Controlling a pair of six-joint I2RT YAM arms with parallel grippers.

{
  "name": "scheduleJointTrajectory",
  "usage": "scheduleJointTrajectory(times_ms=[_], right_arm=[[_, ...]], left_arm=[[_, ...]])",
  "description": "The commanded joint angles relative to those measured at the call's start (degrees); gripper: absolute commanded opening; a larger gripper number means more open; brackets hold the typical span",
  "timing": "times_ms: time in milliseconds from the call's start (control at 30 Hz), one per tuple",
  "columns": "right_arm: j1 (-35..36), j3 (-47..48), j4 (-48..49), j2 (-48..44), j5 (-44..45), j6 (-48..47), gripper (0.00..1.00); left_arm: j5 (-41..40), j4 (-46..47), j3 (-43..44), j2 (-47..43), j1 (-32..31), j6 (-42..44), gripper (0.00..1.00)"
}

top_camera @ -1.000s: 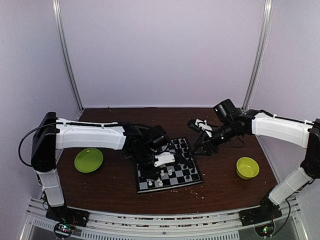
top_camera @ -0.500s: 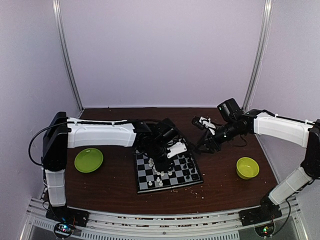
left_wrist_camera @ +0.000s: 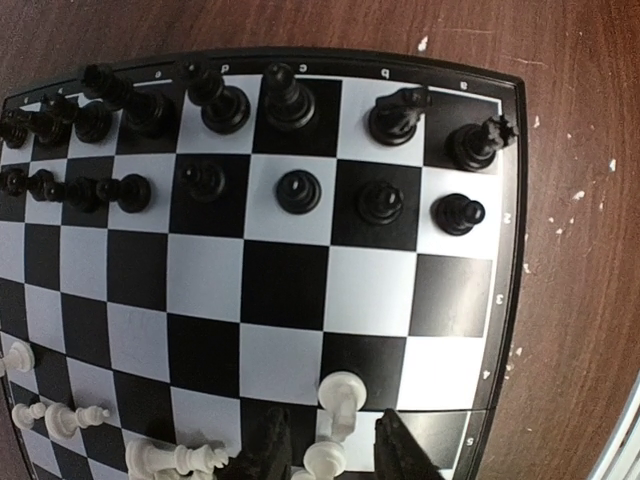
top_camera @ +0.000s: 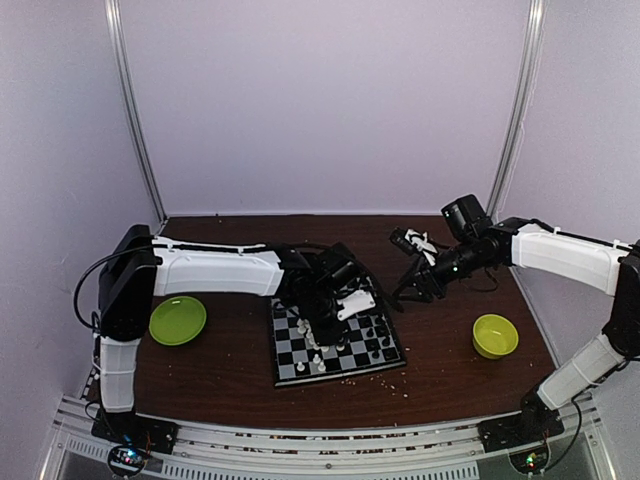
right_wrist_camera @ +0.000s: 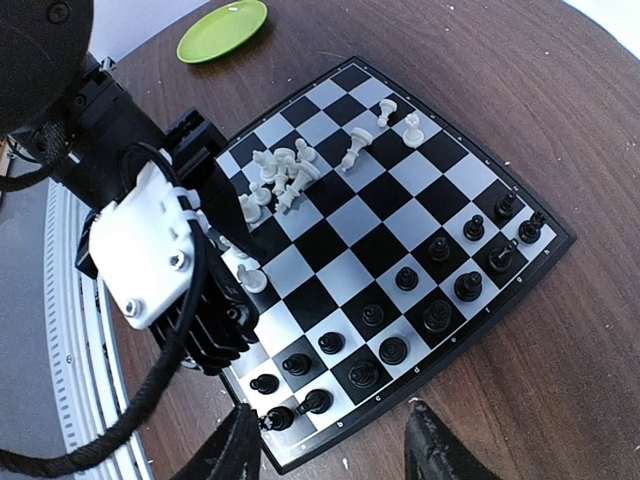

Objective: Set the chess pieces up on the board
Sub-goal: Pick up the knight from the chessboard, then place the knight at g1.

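**Position of the work.** The chessboard point(left_wrist_camera: 281, 292) lies on the brown surface point(left_wrist_camera: 582, 250). In the left wrist view the black pieces point(left_wrist_camera: 298, 190) stand upright in the two ranks along the top of the frame. The middle ranks are bare. The white pieces point(left_wrist_camera: 76, 418) are bunched in the lower left corner, and several of them lie on their sides.

**Left tool.** The left tool point(left_wrist_camera: 328, 428) hangs over the white end of the board at the bottom centre of the frame, with its fingers spread. One white pawn point(left_wrist_camera: 340, 388) stands upright just above the fingertips in the frame. A second white pawn point(left_wrist_camera: 322, 460) stands in the gap between the fingers. The pictures do not show whether either finger touches it.

**Right tool.** The right tool point(right_wrist_camera: 330, 425) is held above the surface off the black edge of the board. Its fingers are spread wide and hold nothing.

**Governing relation.**
- The left arm is the nearer one; the white pawns lie directly at its fingertips.
- Both pawns have a vertical long axis, and the fingers close left-to-right across the frame, so the closing line would cross the pawn's stem squarely.
- The likely risk is that the pawn standing above the fingertips gets knocked, since it is very close to the enclosed one.
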Motion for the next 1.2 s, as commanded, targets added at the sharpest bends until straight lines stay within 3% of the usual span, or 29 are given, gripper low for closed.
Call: scheduleJointTrajectory(times_ms=[0, 467, 667, 900, 1167], right_arm=[[-0.83, -0.70, 0.92, -1.30, -1.41, -0.01, 0.49], [-1.36, -0.46, 0.40, -0.42, -2.51, -0.06, 0.48], [-1.69, -0.51, 0.40, -0.86, -2.56, 0.09, 0.48], [-1.80, -0.44, 0.44, -0.77, -2.83, 0.06, 0.48], [-1.81, -0.58, 0.57, -0.84, -3.04, -0.11, 0.48]], left_arm=[[0.76, 1.57, 2.16, 1.74, 0.40, 0.57, 0.29], [2.21, -0.15, 3.80, 3.53, 0.55, 2.06, 0.04], [1.54, -3.25, 4.69, -0.27, 0.59, 1.27, 0.00], [1.75, -3.26, -2.78, -12.69, 1.02, -2.62, 0.00], [-2.79, -2.15, -19.38, -23.32, 1.59, -7.72, 0.00]])
